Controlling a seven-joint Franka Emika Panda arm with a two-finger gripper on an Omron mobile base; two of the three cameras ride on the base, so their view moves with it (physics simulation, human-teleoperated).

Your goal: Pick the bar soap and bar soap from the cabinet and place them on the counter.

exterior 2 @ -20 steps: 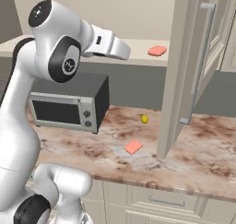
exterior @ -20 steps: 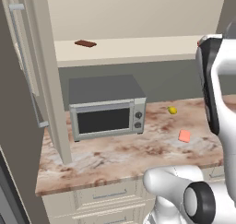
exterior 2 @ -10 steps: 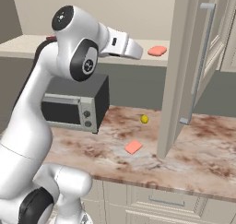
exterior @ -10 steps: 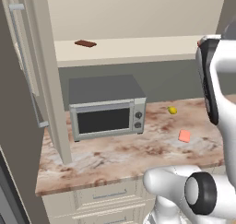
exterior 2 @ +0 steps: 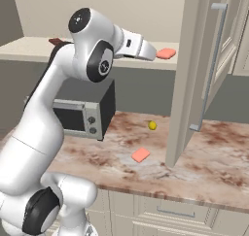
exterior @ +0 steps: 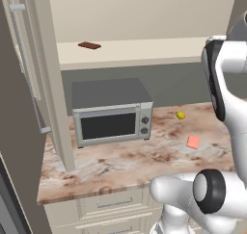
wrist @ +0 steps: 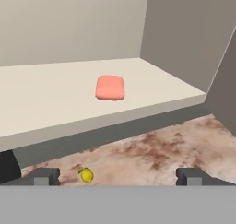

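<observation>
Step in hand: reach for second bar soap [wrist: 110,87], flat on cabinet [exterior 2: 194,79] shelf, well ahead of gripper [wrist: 117,177]. Fingers [wrist: 44,176] spread wide, holding nothing. Other bar soap [exterior 2: 140,155] already on counter [exterior 2: 214,167]. Next, judged: advance, straddle, close.

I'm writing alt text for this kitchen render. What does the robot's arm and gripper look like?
The arm is glossy white, built of thick rounded tubular links with bulbous elbows. Dark grey round caps mark the joints, and a dark band runs along one link. No cables or lettering are visible. The gripper has two small dark grey, blocky fingertips.
</observation>
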